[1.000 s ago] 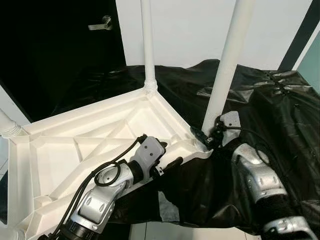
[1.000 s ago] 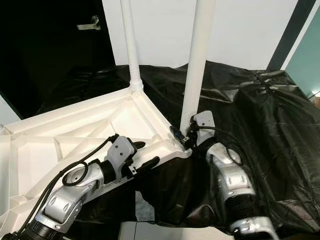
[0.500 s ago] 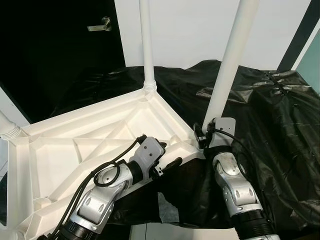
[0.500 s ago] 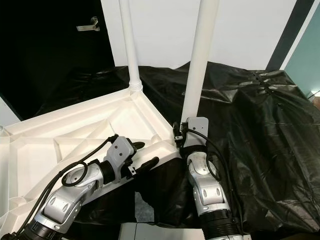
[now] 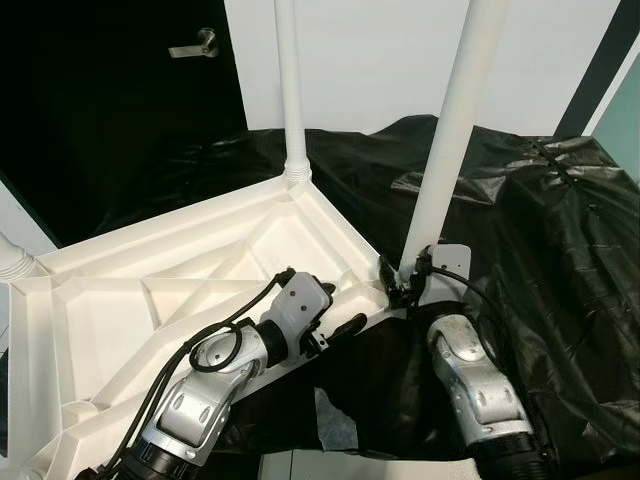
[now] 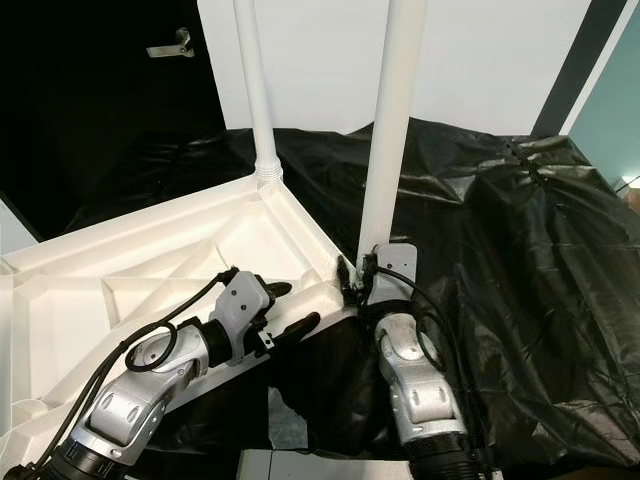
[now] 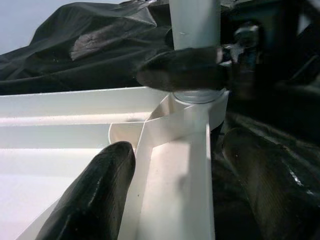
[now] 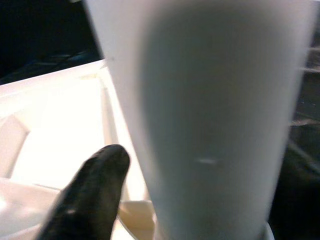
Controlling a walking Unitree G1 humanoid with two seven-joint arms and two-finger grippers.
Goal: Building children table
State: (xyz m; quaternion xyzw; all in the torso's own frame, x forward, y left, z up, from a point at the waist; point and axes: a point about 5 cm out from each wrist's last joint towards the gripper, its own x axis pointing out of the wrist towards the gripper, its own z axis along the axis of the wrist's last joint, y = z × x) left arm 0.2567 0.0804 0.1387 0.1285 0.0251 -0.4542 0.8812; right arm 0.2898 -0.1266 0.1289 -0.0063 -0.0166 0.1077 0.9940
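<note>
Upturned white table top [image 5: 170, 290], ribbed underside up, lying on black plastic sheeting [image 5: 560, 230] from 9 o'clock to centre of the head views. Near leg [image 5: 450, 130] upright in the corner socket at centre; far leg [image 5: 291, 90] upright in the corner at 12 o'clock; a third leg stub [image 5: 15, 262] at 9 o'clock.

Head views: left gripper [image 5: 338, 318] at the table top's near rim, at 6 o'clock from the far leg. Right gripper [image 5: 400, 288] at the foot of the near leg, a black finger visible beside it.

Left wrist view: left fingers [image 7: 95, 195] spread wide, astride the rim wall, not closed on it; a right finger [image 7: 182, 75] laid across the leg base above the socket.

Right wrist view: near leg up close, one black finger [image 8: 92, 192] beside it; grip on the leg — cannot tell.

Room: white wall [image 5: 380, 60] at 12 o'clock, dark door with lever handle [image 5: 195, 45] at 11 o'clock, teal panel [image 6: 605, 110] at 2 o'clock.
</note>
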